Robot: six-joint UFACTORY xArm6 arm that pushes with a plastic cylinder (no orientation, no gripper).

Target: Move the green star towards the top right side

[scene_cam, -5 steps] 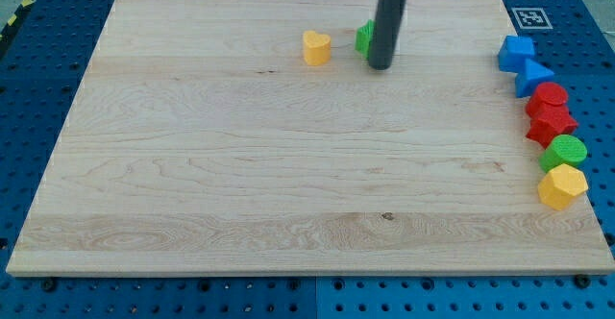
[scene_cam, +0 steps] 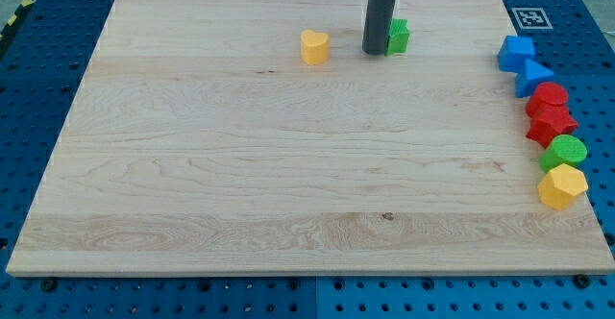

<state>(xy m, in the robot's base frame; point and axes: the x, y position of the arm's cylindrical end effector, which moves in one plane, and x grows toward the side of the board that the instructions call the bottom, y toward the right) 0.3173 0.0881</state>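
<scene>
The green star (scene_cam: 398,36) lies near the board's top edge, a little right of centre, partly hidden by my rod. My tip (scene_cam: 376,52) rests on the board right against the star's left side. A yellow heart-shaped block (scene_cam: 314,46) sits to the left of the tip, apart from it.
Along the board's right edge stand a blue block (scene_cam: 516,52), a blue triangle (scene_cam: 534,75), a red cylinder (scene_cam: 550,98), a red star (scene_cam: 550,124), a green cylinder (scene_cam: 565,152) and a yellow hexagon (scene_cam: 562,185). A marker tag (scene_cam: 529,17) sits at the top right corner.
The rod went from the star's right side to its left side. The green star has shifted to the right. The yellow heart has not moved.
</scene>
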